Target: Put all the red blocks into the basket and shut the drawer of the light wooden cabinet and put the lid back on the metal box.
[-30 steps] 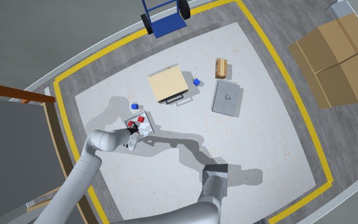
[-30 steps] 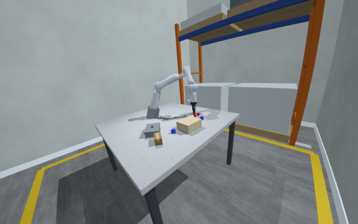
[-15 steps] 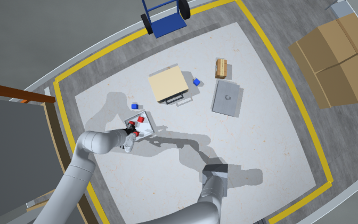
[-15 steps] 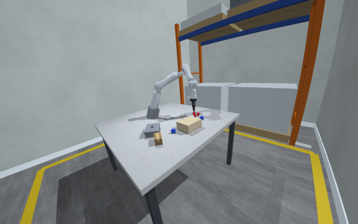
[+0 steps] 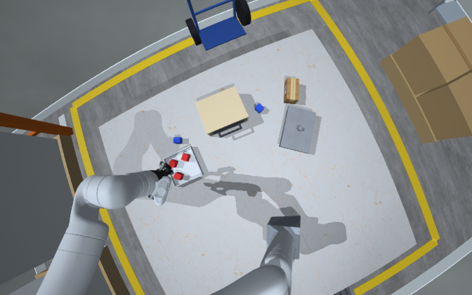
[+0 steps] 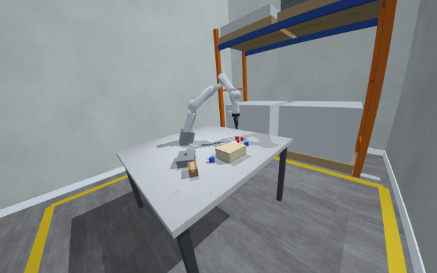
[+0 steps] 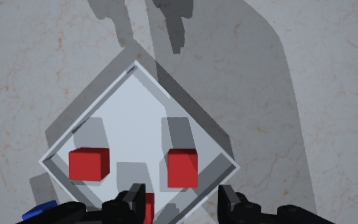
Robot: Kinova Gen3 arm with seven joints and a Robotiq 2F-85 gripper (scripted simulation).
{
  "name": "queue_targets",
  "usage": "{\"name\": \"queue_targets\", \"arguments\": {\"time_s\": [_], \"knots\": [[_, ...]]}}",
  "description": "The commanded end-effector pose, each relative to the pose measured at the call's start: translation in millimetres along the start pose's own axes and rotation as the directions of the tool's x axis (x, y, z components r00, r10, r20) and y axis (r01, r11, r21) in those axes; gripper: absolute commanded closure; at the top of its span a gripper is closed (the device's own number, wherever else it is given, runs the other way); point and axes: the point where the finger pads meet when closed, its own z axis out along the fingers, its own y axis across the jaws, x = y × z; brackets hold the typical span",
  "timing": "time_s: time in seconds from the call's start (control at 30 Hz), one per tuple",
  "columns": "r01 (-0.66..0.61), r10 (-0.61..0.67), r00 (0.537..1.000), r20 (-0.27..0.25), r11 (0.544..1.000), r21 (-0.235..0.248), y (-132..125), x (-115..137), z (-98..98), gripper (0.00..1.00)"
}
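With the basket (image 5: 195,171) (image 7: 91,110) as the landmark, its near corner runs off the bottom of the wrist view, where the hand (image 7: 181,200) covers part of the lowest red block (image 7: 149,209) and the picture's edge cuts it off. The blue block (image 7: 40,210) just outside the basket is partly cut off there too. In the exterior view, the basket's walls are too small to make out, just beyond the cabinet (image 6: 230,151).
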Motion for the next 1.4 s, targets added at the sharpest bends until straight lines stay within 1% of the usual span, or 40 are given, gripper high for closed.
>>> {"name": "queue_targets", "arguments": {"time_s": [0.0,0.23,0.47,1.1,1.37], "knots": [[0.0,0.0,1.0,0.0,1.0,0.0,0,0,-6.1,0.47],[0.0,0.0,1.0,0.0,1.0,0.0,0,0,-30.1,0.47],[0.0,0.0,1.0,0.0,1.0,0.0,0,0,-42.2,0.47],[0.008,-0.008,1.0,-0.001,1.0,0.001,-3,0,-44.2,0.47],[0.055,-0.055,0.998,-0.006,0.998,0.006,-21,5,-42.9,0.47]]}}
